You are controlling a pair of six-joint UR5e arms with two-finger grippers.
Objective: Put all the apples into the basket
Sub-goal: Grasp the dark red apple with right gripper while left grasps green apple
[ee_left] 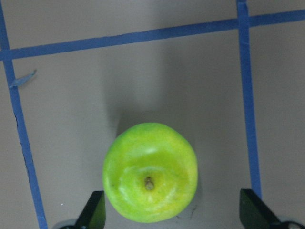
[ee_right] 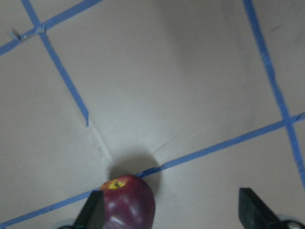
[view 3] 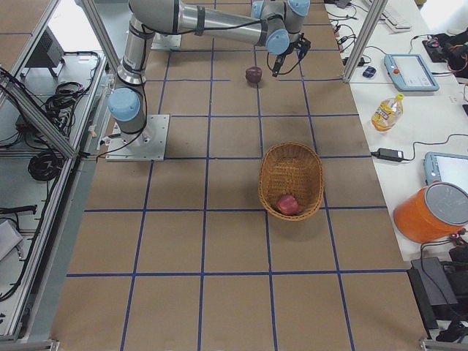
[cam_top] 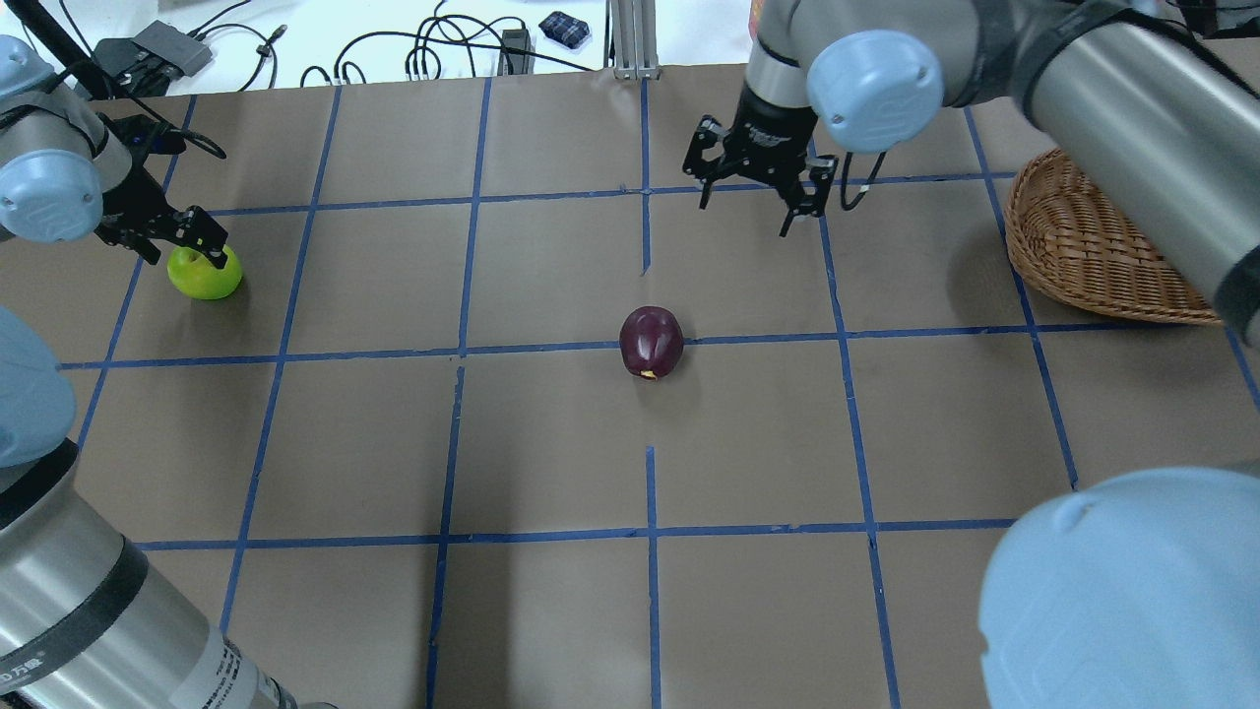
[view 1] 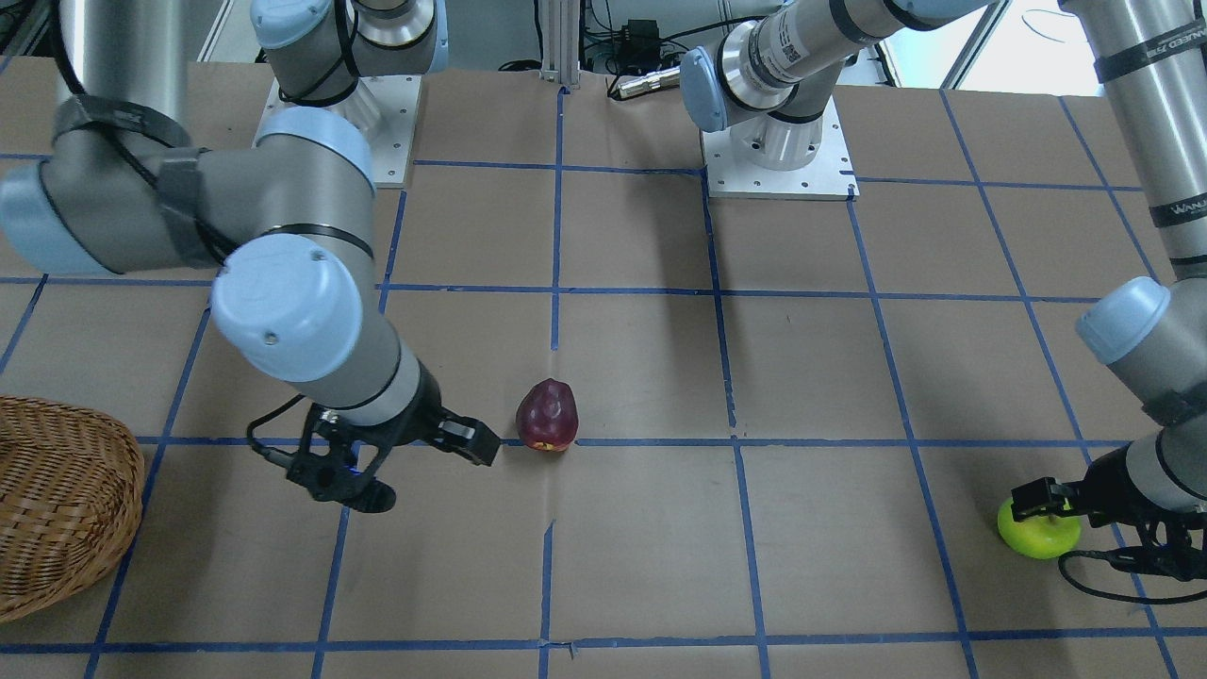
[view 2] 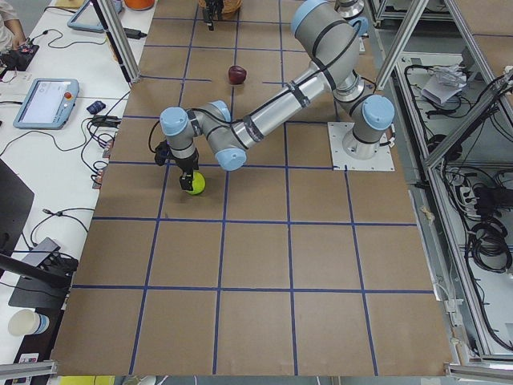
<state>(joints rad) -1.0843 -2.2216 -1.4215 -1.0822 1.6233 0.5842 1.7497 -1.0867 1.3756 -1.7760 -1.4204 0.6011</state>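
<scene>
The yellow-green apple (cam_top: pixel 204 273) lies at the table's far left, at the far right in the front view (view 1: pixel 1038 535). My left gripper (cam_top: pixel 182 241) is open just over it. In the left wrist view the apple (ee_left: pixel 150 172) sits between the spread fingertips (ee_left: pixel 95 214), not touching either. The dark maroon apple (cam_top: pixel 651 341) lies mid-table. My right gripper (cam_top: pixel 753 202) is open and empty beyond it. The right wrist view shows that apple (ee_right: pixel 127 202) low by one fingertip (ee_right: pixel 93 213). The wicker basket (cam_top: pixel 1088 246) stands at the right and holds the red apple (view 3: pixel 289 205).
Blue tape lines (cam_top: pixel 650 345) grid the brown table cover. The right arm's elbow (view 1: pixel 283 311) hangs over the table near the basket (view 1: pixel 57 500). Tablets, a bottle (view 3: pixel 385 111) and an orange bucket (view 3: pixel 431 212) stand on side tables beyond the edges.
</scene>
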